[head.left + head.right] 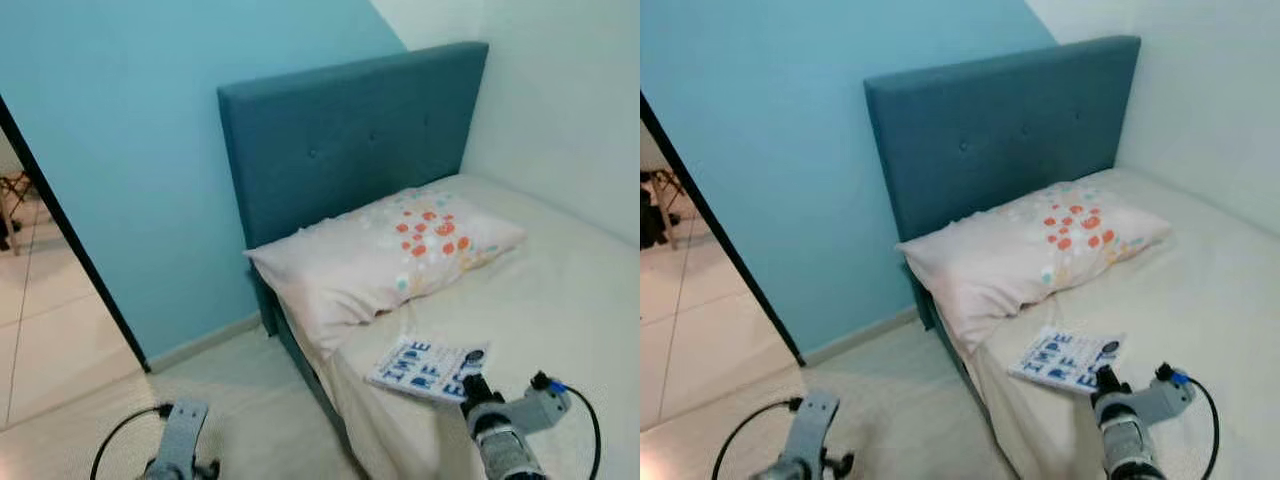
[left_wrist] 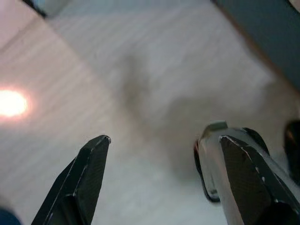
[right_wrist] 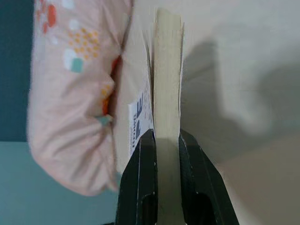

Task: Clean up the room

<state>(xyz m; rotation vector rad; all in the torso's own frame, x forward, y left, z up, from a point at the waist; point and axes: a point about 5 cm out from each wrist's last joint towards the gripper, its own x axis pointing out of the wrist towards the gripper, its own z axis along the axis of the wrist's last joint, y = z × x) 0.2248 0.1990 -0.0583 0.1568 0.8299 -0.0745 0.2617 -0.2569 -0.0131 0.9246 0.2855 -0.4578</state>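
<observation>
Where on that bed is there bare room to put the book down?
The widest free patch is the bare sheet between the pillow and the white wall. It is crowded at the bed's near corner, where the right gripper is shut on the book, close below the pillow. The left gripper hangs open over the floor.

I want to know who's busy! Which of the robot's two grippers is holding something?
The right gripper: its black fingers are shut on the white book with blue letters on the bed. The left gripper hangs open above the floor.

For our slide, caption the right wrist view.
Right hand clamps a thick white paperback book beside the pale pink dotted pillow.
</observation>
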